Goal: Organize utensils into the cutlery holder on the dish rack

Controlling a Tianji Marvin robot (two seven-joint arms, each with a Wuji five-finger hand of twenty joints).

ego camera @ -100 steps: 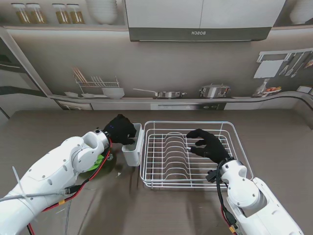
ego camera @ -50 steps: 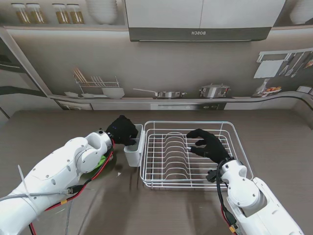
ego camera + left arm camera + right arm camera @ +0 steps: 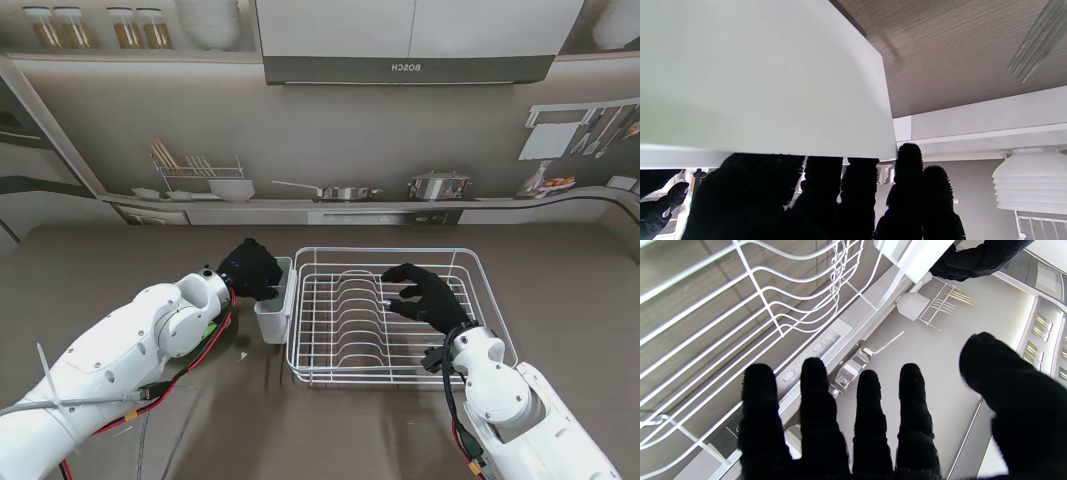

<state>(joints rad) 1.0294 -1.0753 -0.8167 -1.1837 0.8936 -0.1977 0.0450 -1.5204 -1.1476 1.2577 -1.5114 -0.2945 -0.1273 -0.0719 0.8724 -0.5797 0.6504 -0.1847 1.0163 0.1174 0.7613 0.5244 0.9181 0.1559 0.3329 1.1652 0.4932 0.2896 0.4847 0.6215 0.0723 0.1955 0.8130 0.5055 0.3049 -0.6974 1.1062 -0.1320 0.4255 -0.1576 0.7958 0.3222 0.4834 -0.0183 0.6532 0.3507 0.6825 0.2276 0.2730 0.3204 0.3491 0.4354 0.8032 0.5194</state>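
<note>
1. Stand view: the white wire dish rack [image 3: 395, 315] sits on the brown table [image 3: 120, 260], and its slots and floor hold no dishes that I can see.
2. The white cutlery holder [image 3: 272, 305] hangs on the rack's left side, touching the wire rim. Its far part is hidden under the left hand, and the near part of its inside shows nothing I can make out.
3. The left hand [image 3: 250, 268], black-gloved, is over the far end of the holder with fingers reaching past its rim; the left wrist view shows the holder's pale wall [image 3: 766, 83] very close and the fingers [image 3: 907, 186] bunched beside it. Whether they grip anything I cannot tell.
4. The right hand [image 3: 425, 295] is above the rack's right half, fingers spread and holding nothing; the right wrist view shows those fingers [image 3: 813, 400] apart over the wires [image 3: 750, 306].
5. No utensil can be made out; something green [image 3: 208, 330] peeks from under the left forearm, left of the holder.
</note>
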